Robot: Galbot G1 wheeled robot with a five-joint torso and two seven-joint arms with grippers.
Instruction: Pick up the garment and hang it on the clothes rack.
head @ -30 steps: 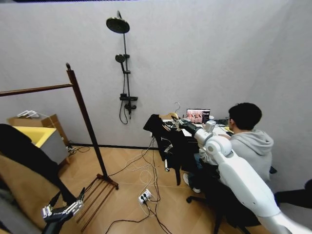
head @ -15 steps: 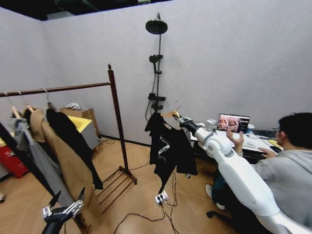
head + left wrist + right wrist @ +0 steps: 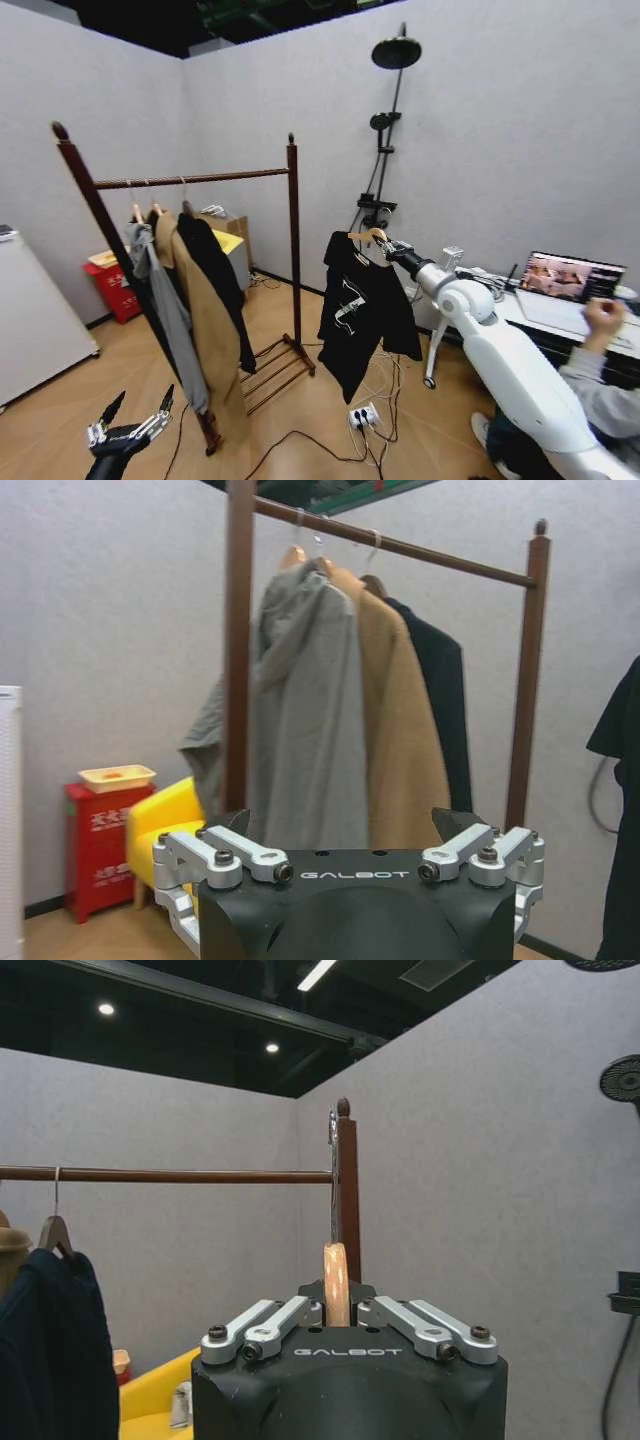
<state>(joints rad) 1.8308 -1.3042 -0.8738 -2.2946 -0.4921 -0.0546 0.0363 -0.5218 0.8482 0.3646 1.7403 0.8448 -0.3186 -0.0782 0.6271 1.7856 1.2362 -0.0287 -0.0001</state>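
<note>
so i've got the right gripper (image 3: 392,246) clamped on the hanger (image 3: 366,236), carrying the garment (image 3: 362,312) in the air just right of the clothes rack (image 3: 293,235). i'd lift the hook above the bar's free end, then lower. black tee, white chest print, hanging straight. left gripper (image 3: 128,432) waits low, spread wide.

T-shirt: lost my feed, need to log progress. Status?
Right hand shut on hanger, T-shirt held off rack. Left hand low, open. Three coats crowd the bar's far end.
</note>
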